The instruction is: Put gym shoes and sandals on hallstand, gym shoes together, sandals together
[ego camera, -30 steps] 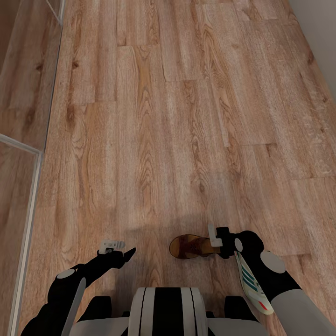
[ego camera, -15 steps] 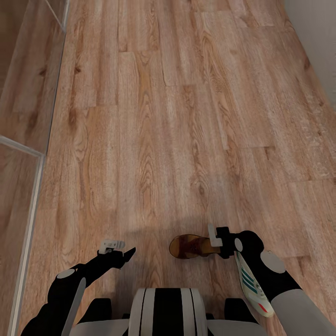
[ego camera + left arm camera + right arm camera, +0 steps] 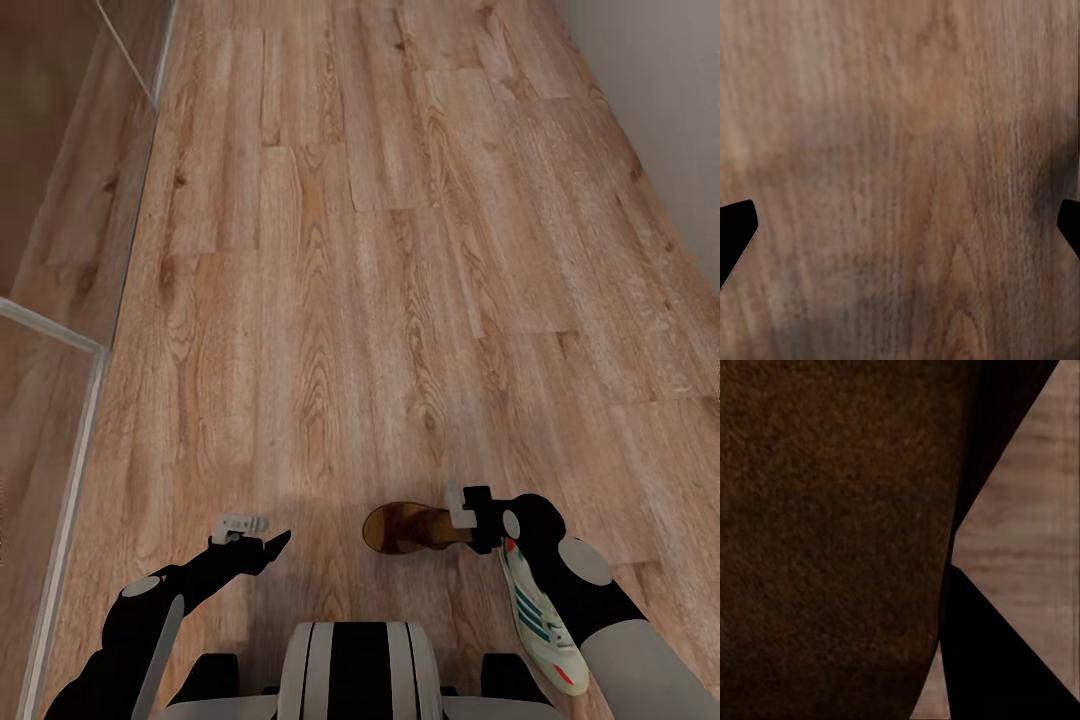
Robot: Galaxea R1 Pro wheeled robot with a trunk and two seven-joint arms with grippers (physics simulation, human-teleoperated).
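Brown sandal (image 3: 405, 527) was held in our right jaws (image 3: 462, 520) over the wood floor (image 3: 330, 300), our left jaws (image 3: 262, 535) were wide and empty, one gym shoe (image 3: 540, 620) lay beside us, so most work was left.

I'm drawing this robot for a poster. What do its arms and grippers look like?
Both arms are glossy black with round grey joint caps, and the right arm ends toward the body in a pale grey sleeve. The left gripper has thin, pointed black fingers behind a small light-grey bracket. The right gripper carries a white bracket on a blocky black wrist.
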